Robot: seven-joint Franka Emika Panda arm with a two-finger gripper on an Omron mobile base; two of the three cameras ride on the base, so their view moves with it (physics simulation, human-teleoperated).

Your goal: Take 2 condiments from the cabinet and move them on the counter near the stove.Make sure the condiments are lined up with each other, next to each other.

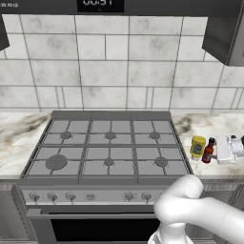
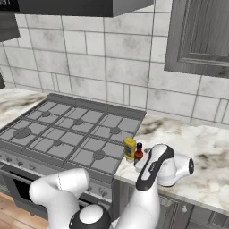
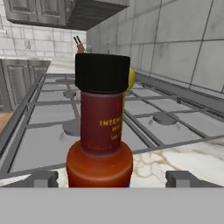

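Observation:
The dark red sauce bottle (image 3: pixel 100 131) with a black cap stands upright on the marble counter (image 3: pixel 175 162), just right of the stove (image 1: pixel 109 143). Touching or nearly touching it on the stove side is the squat yellow bottle (image 1: pixel 198 147), which peeks out behind the red one (image 3: pixel 130 78). Both condiments show in the right base view, yellow (image 2: pixel 129 148) and red (image 2: pixel 138 152). My gripper (image 3: pixel 111 179) is open, its fingertips (image 3: pixel 41 178) standing wide on either side of the red bottle's base with a gap on each side. The hand (image 1: pixel 228 148) reaches in from the right, level with the bottles.
The grey wall cabinet (image 2: pixel 201 36) hangs above the counter (image 2: pixel 192 143) to the right of the stove (image 2: pixel 67 134). A tiled wall (image 1: pixel 119 71) runs behind. More marble counter (image 1: pixel 19 138) lies left of the stove. My arm's elbow (image 2: pixel 174 167) hovers over the counter's front edge.

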